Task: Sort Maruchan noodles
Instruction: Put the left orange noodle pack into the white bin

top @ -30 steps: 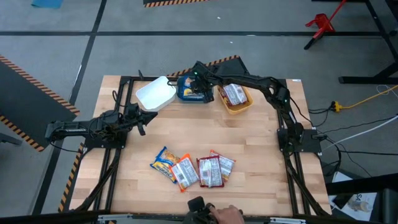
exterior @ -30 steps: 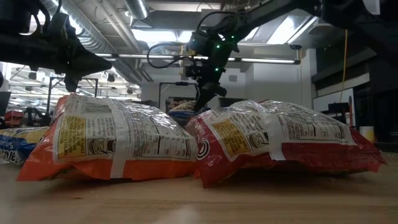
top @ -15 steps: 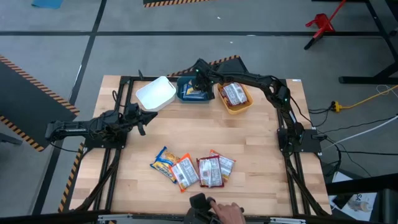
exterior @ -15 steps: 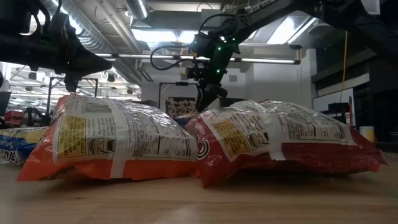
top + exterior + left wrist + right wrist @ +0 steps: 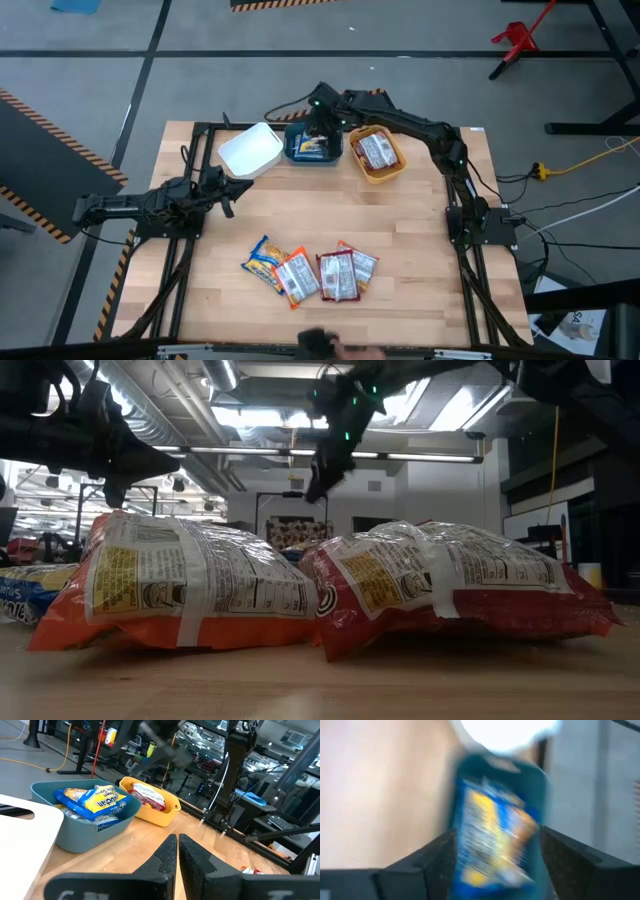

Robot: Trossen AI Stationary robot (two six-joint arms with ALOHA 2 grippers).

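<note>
A blue-and-yellow Maruchan packet [image 5: 312, 149] lies in the teal bin [image 5: 293, 152] at the table's far edge. My right gripper [image 5: 320, 118] hangs open above that bin, touching nothing; the right wrist view shows the packet [image 5: 492, 840] below, between the spread fingers. A red packet [image 5: 376, 152] lies in the orange bin [image 5: 398, 170]. Several more packets [image 5: 312, 272] lie flat on the table near its front edge. My left gripper [image 5: 229, 200] waits shut at the table's left, above the wood.
A white bin [image 5: 250, 151] stands left of the teal one. In the low view an orange packet [image 5: 190, 585] and a red packet [image 5: 450, 585] fill the foreground. Bare wood lies between the bins and the front packets.
My right gripper has opened over the teal bin and let go of the blue packet, which now lies in the bin. It has then risen and drawn a little toward the table's far edge.
</note>
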